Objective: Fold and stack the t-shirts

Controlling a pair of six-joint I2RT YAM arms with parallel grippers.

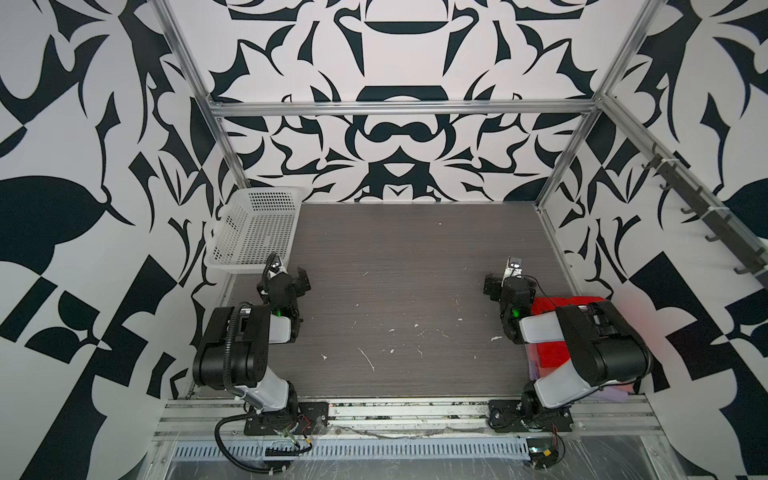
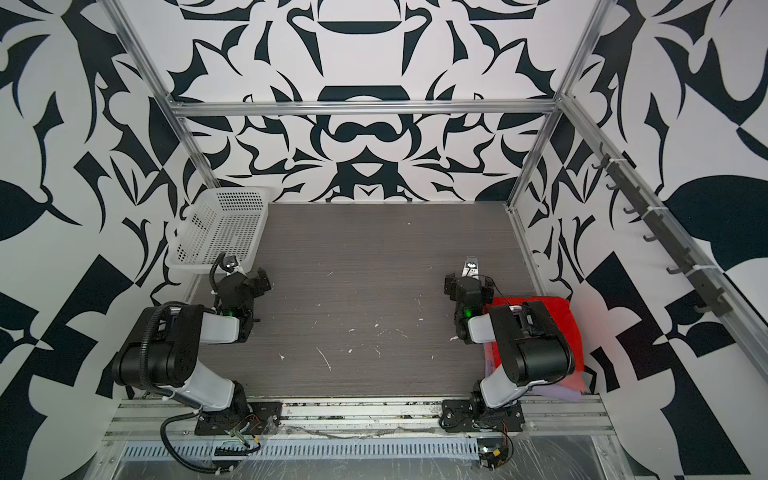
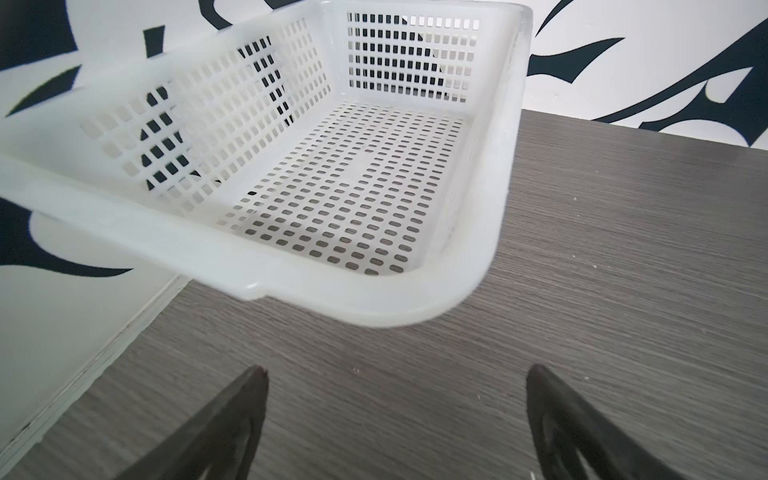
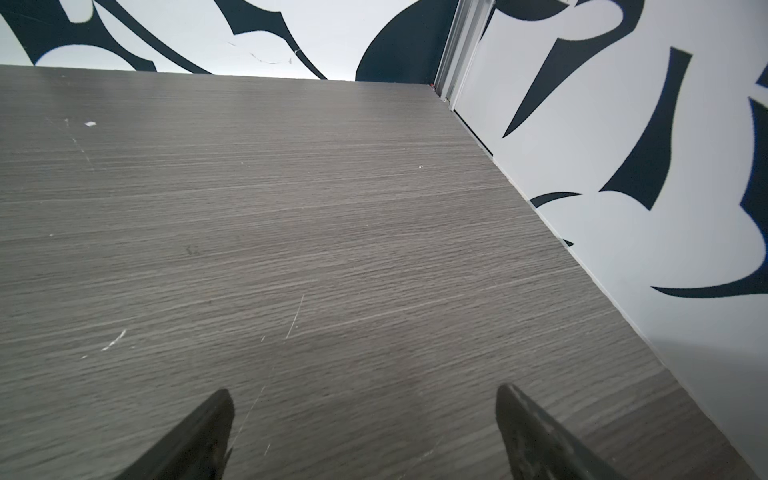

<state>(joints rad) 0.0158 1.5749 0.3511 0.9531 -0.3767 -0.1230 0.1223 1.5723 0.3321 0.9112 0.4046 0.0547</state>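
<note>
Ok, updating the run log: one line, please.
left gripper: open, empty | right gripper: open, empty | red t-shirt: lying at right | white perforated basket: empty

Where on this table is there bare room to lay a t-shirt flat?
Bare: the middle of the table, from the left gripper across to the right gripper and back to its far edge. Crowded: the white basket in the far-left corner; the t-shirts piled under the right arm.

surface (image 1: pixel 395 291): grey wood-grain laminate, matt, scratched
basket (image 3: pixel 374 309): white perforated plastic, smooth, slight sheen
red t-shirt (image 2: pixel 565 316): soft matt cloth
frame rails (image 1: pixel 399 109): bare metal
</note>
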